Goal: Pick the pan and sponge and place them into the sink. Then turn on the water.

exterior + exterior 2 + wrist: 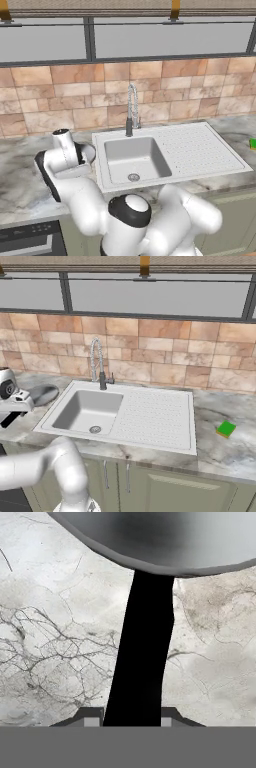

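The gripper (132,722) was closed on the black handle (142,647) of the pan (42,393), which lay on the table (220,456) just left of the sink (150,416), probably because the handle gave a narrow, firm hold for lifting.

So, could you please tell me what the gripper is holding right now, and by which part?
The gripper is shut on the pan, gripping its black handle around the middle.
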